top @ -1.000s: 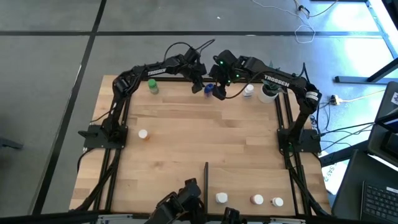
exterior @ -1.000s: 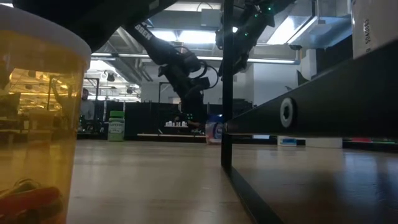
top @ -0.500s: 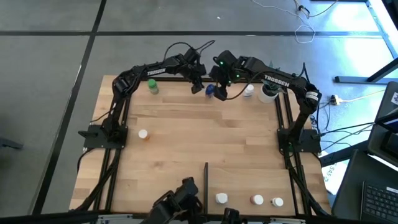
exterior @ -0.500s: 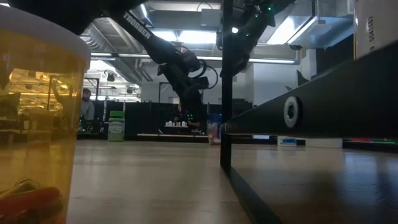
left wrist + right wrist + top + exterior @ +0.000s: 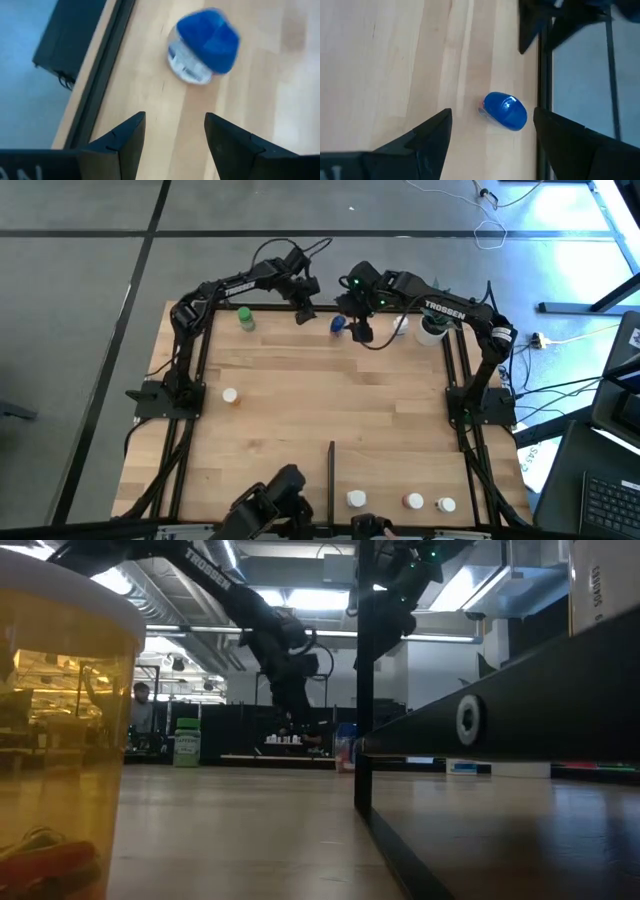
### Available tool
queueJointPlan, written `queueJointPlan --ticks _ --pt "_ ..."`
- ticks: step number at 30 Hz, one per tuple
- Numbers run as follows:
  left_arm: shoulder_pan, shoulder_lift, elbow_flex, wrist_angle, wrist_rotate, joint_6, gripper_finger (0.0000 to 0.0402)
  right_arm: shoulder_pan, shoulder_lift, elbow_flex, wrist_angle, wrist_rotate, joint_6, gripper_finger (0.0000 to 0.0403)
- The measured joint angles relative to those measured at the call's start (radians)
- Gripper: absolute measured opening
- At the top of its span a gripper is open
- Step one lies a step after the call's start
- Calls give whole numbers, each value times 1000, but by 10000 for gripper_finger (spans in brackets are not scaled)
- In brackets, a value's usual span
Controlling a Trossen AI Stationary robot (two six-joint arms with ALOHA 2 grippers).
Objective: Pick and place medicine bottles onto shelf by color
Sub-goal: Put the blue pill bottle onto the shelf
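Note:
A wide blue-capped bottle (image 5: 337, 325) rests on the wood near the table's far edge, touched by neither gripper. My left gripper (image 5: 302, 310) is open, left of it; its wrist view shows the bottle (image 5: 202, 47) ahead of the open fingers (image 5: 125, 142). My right gripper (image 5: 362, 331) is open just right of the bottle; in its wrist view the bottle (image 5: 504, 111) lies beyond the gap between the fingers (image 5: 427, 140). A green bottle (image 5: 243, 317) stands far left. An orange bottle with a white cap (image 5: 230, 396) stands at the left.
The light-wood shelf area (image 5: 400, 465) lies right of a short black divider bar (image 5: 331, 470), with three white-capped bottles (image 5: 356, 499) (image 5: 412, 501) (image 5: 446, 504) along its near edge. A white bottle and a white plant pot stand far right. An amber bottle (image 5: 60, 740) looms beside the low camera.
My left gripper has drawn back from the blue bottle toward the table's left edge and a little up. The blue bottle stays near the far edge, beside my right gripper.

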Motion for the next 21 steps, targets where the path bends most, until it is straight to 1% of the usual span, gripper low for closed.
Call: queueJointPlan --ticks 3,9,13,17,21 --pt "-2 -38 0 -21 11 2 198 0 0 0 -3 0 -55 282" --pt "-2 -118 0 -43 6 3 198 0 0 -2 -9 0 -66 282" --pt "-3 -173 0 -59 -8 1 198 -1 0 -37 -7 0 -110 282" --pt "-10 -210 0 -101 -16 -6 198 -1 0 -78 7 0 -114 282" --pt "-20 -248 0 -186 -19 1 198 -8 2 -83 30 2 -114 282"
